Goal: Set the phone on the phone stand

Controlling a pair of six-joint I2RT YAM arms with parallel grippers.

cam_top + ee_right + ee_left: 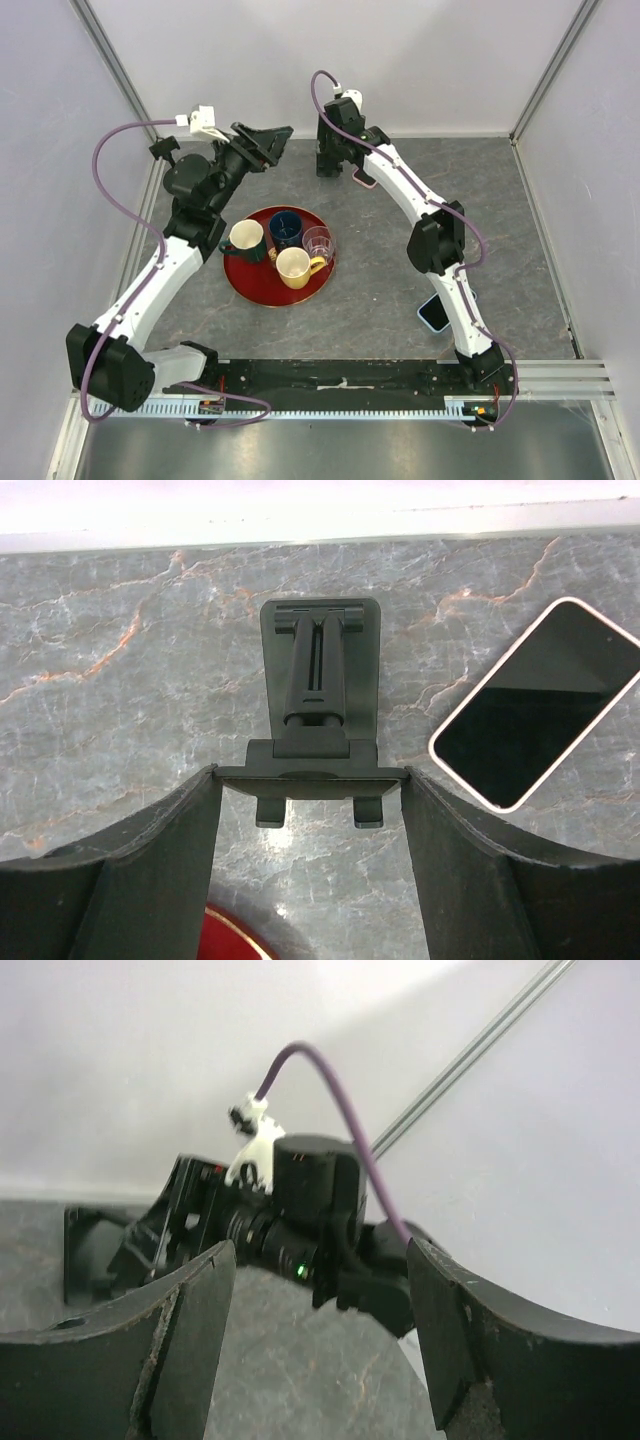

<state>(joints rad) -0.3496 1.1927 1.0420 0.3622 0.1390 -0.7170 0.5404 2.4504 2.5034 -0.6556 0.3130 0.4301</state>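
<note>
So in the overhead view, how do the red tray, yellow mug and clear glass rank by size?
Red tray, largest by far; then yellow mug; clear glass smallest, though only slightly smaller than the mug.

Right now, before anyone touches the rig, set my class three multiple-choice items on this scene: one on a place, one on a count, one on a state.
1. Where is the pink-rimmed phone relative to the phone stand? A propped on it; B flat on the table beside it; C under it.
2. How many drinking vessels stand on the red tray? A four; B two; C six.
3. How do the jaws of the left gripper stand? A shut on a mug; B shut on a phone; C open, empty.
Answers: 1 B, it lies flat, right of the stand. 2 A, three mugs and a glass. 3 C, nothing is held between them.
</note>
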